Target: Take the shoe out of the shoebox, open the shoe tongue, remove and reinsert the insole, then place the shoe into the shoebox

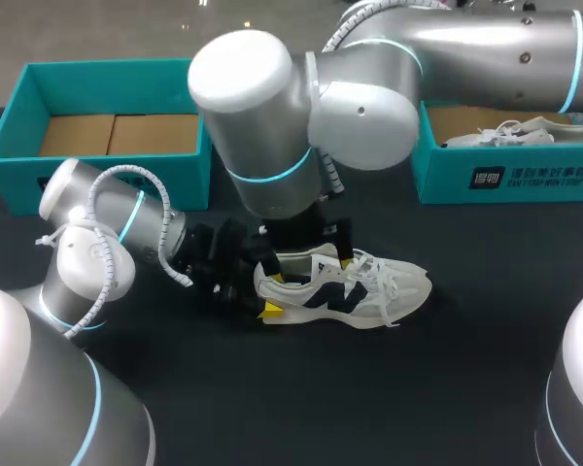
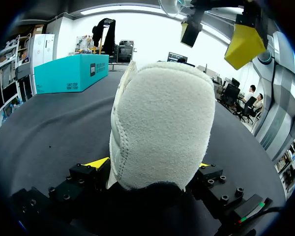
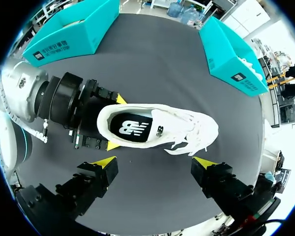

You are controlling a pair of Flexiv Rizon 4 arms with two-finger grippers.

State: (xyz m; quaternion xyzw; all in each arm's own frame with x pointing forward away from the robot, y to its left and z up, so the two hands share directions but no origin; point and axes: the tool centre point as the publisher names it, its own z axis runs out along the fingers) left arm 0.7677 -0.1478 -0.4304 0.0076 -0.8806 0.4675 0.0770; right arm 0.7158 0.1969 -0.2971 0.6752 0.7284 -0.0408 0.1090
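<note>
A white shoe (image 1: 345,291) with a dark side logo lies upright on its sole in the middle of a dark table (image 1: 418,388), out of any box, with its toe pointing toward the robot's right. Seen from the right wrist, the shoe (image 3: 157,130) shows its open mouth and the dark insole inside, and its laces are loose.

The left gripper (image 1: 270,294) clamps the heel, with one yellow tip pressed on each side. From the left wrist, the pale heel (image 2: 162,128) fills the space between those fingers (image 2: 96,163).

The right gripper (image 1: 306,238) hangs just above the shoe's opening. Its fingers (image 3: 105,161) are spread wide, holding nothing, and are clear of the shoe.

At the back left of the table stands a teal box (image 1: 19,184) with a brown cardboard floor. At the back right, a second teal box (image 1: 505,180) holds another white shoe (image 1: 510,131).
</note>
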